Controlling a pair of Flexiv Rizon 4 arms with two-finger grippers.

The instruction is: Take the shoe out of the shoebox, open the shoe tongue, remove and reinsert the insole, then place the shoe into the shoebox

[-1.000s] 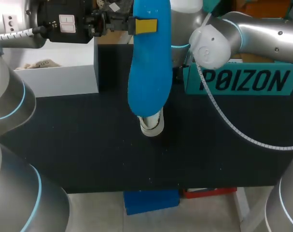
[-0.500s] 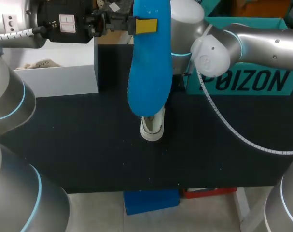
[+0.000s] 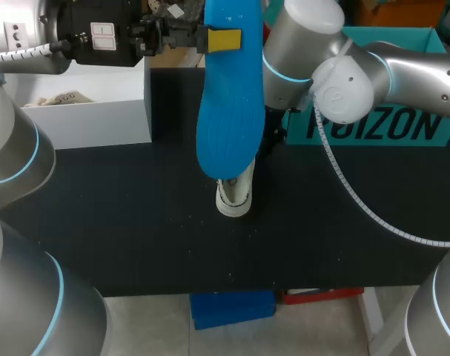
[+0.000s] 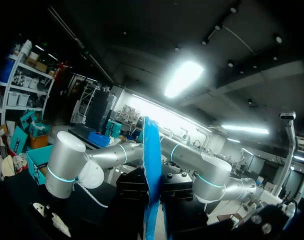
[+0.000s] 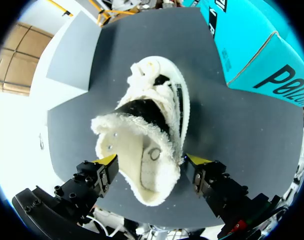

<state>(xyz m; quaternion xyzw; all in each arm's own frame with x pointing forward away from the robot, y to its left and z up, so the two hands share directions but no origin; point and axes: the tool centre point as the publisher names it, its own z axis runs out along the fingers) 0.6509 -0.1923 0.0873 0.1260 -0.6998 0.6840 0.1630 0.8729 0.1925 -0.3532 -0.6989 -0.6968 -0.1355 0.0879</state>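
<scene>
Two fingers of my left gripper (image 3: 223, 39) are clamped on the insole (image 3: 230, 104), one yellow tip pressed flat against its face near the upper end. The insole is bright blue with a finely ribbed surface and hangs upright above the black table (image 3: 121, 222). From the head view its rounded lower end covers the front of the shoe (image 3: 234, 199). From the left wrist view it appears edge-on as a thin blue strip rising between the two black finger bodies. The shoe stands on its sole near the middle of the table, toe pointing away from me, clear of the teal shoebox (image 3: 373, 122) to its right and the white box (image 3: 91, 111) to its left. It is a white sneaker with a ribbed white sole edge, white laces, a black band across the tongue, and thick cream fleece lining the wide collar. My right gripper (image 5: 152, 161) is spread wide over the heel, one yellow tip on either side of it. Contact between the tips and the shoe cannot be confirmed.
</scene>
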